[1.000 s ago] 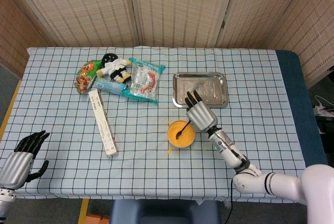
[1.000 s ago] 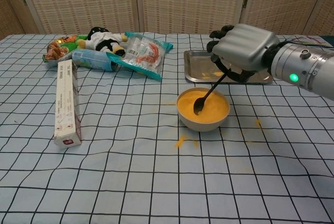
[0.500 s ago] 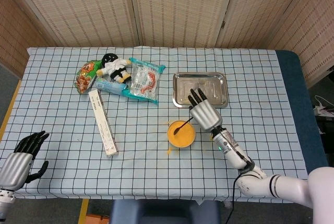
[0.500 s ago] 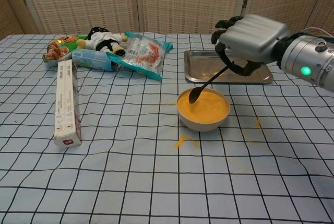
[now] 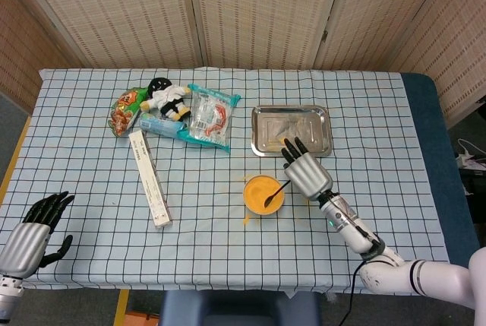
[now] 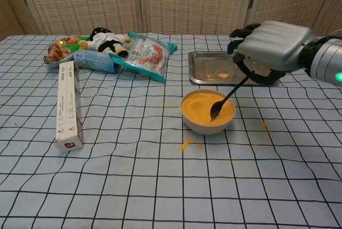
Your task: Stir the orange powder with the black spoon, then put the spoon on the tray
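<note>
We are gripping the black spoon (image 6: 228, 96) in our right hand (image 6: 275, 45), fingers curled round its handle, angling it down-left so its tip is dipping into the orange powder (image 6: 206, 108) for stirring, with the tray (image 6: 206, 72) just behind.

On the bench (image 5: 364, 106), the bowl (image 5: 263, 194) sits just in front of the tray (image 5: 291, 130). A spoon (image 6: 226, 100) rests in it. Snack packets (image 5: 206, 117) and a long box (image 5: 149, 178) lie well left.
</note>
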Controlling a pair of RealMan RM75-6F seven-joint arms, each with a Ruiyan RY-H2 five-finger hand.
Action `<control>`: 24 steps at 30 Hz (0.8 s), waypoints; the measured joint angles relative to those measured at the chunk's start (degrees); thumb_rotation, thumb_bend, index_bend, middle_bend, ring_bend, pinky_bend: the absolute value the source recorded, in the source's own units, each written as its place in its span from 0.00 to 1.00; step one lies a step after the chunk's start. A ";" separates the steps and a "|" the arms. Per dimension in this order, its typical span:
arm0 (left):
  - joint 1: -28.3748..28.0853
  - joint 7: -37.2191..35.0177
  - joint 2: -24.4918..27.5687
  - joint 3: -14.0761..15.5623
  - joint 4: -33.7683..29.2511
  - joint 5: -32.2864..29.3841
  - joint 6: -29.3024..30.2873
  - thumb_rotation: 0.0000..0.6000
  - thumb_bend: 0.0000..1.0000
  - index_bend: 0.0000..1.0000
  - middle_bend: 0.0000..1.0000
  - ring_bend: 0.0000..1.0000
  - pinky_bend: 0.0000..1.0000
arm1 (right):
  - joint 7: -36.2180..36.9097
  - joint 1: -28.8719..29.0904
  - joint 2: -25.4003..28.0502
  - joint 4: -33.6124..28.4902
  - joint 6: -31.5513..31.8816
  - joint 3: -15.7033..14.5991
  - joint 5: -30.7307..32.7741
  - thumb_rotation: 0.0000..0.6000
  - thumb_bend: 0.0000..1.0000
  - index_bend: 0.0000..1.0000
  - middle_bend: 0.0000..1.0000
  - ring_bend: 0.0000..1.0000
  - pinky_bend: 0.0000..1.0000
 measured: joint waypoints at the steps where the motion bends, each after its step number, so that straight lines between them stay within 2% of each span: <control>1: -0.01 -0.05 0.00 -0.02 0.03 -0.05 -0.05 1.00 0.44 0.00 0.00 0.00 0.08 | -0.59 0.19 -0.23 0.25 -0.29 -0.07 0.15 1.00 0.47 1.00 0.18 0.00 0.12; 15: -0.45 -0.92 0.03 -0.23 0.52 -0.78 -1.02 1.00 0.44 0.00 0.00 0.00 0.08 | -6.38 2.95 -5.63 6.48 -1.11 1.00 1.32 1.00 0.47 1.00 0.19 0.00 0.12; 24: -0.67 -1.74 0.11 -0.37 0.91 -1.07 -1.35 1.00 0.45 0.00 0.00 0.00 0.08 | -7.22 3.65 -10.79 11.60 1.22 2.18 1.00 1.00 0.47 1.00 0.19 0.00 0.12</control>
